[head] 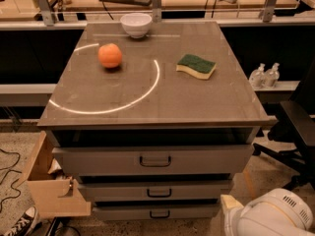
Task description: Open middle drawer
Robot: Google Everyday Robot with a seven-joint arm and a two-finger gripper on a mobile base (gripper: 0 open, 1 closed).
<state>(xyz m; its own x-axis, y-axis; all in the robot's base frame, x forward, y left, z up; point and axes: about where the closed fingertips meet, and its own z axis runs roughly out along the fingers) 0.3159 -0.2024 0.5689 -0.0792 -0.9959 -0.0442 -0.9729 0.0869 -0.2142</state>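
The middle drawer (158, 191) is a low grey front with a small dark loop handle at its centre. It sits between the taller top drawer (154, 160) and the narrow bottom drawer (156, 213), and all three look shut. A white rounded part of my arm (269, 215) shows at the bottom right corner, low and to the right of the drawers, with a beige piece (230, 203) at its upper left. My gripper itself is partly in view at the bottom of the frame.
On the cabinet top (147, 102) lie an orange (110, 55), a white bowl (136, 24) and a green-and-yellow sponge (196, 65). A cardboard box (49, 191) stands at the left of the cabinet. A black chair (295, 127) and two bottles (265, 74) are at the right.
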